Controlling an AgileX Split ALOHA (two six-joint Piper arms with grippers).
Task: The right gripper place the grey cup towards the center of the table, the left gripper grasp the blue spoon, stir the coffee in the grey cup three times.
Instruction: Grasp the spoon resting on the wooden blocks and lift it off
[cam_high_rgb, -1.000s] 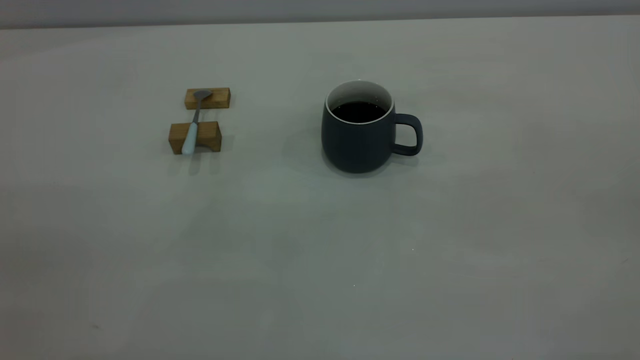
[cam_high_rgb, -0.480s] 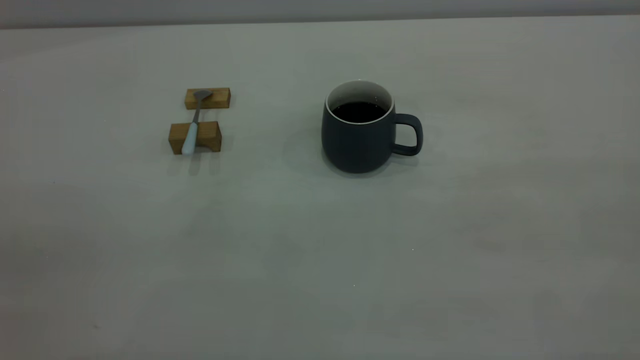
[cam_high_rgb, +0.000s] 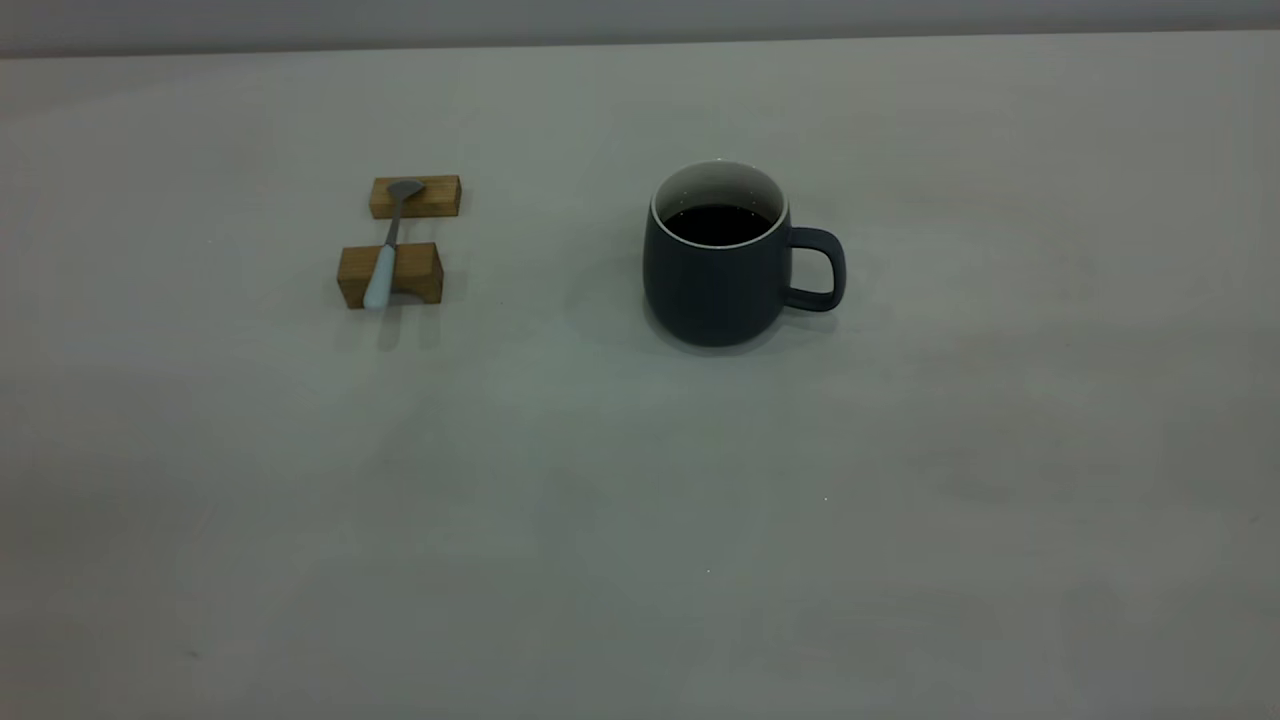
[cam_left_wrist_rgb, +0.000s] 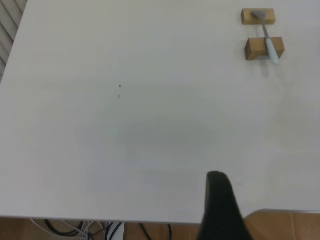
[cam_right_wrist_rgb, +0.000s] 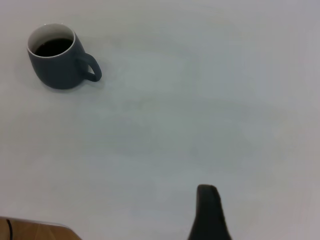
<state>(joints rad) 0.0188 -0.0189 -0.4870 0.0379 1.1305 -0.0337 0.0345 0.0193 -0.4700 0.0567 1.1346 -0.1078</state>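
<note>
One grey cup (cam_high_rgb: 718, 270) stands upright on the table (cam_high_rgb: 640, 520), a little right of the middle and toward the far side, with dark coffee (cam_high_rgb: 716, 224) inside and its loop handle pointing right. Well apart to its left, the blue spoon (cam_high_rgb: 385, 250) lies bridged across two wooden blocks (cam_high_rgb: 400, 240); its long axis runs near to far, pale handle on the near block, bowl on the far one.

Neither arm shows in the exterior view. Each wrist view shows only one dark finger of its own claw: the right claw (cam_right_wrist_rgb: 207, 212) and the left claw (cam_left_wrist_rgb: 220, 207). How far either is open cannot be told, and neither has hold of anything.

The cup lies well away from the right claw, handle turned toward that arm's side, so the right arm seems the nearer one for moving it. The spoon lies equally far from the left claw.
</note>
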